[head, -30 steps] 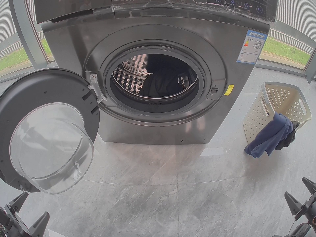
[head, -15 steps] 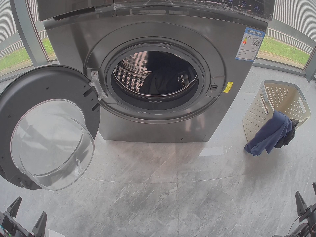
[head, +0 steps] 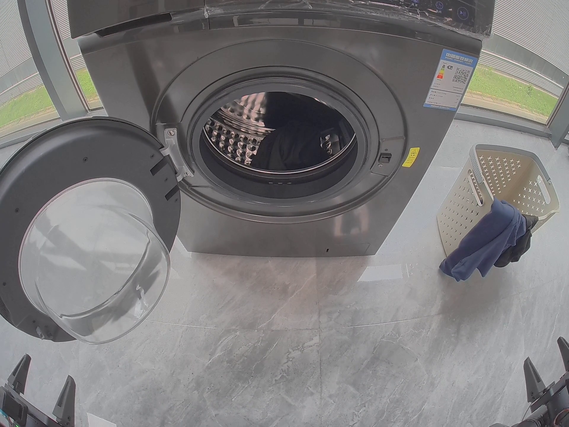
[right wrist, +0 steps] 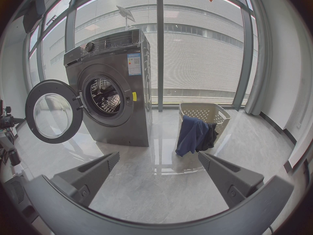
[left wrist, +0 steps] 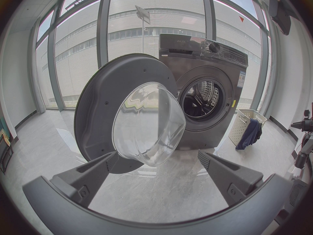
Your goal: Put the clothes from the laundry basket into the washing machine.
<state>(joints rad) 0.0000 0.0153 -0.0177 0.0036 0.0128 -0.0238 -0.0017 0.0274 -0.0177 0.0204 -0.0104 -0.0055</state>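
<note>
High above the near floor (head: 296,339), the left gripper (head: 46,370) and right gripper (head: 545,354) sit well apart, each pointing forward, spread wide open and holding nothing. Ahead, the washer (head: 379,78) stands with its door (head: 77,161) swung fully open to the left; dark clothes (head: 290,146) lie inside the drum. Right of the washer, the basket (head: 510,176) stands on the floor, a blue garment (head: 486,244) draped over its near rim beside a black one (head: 518,247).
</note>
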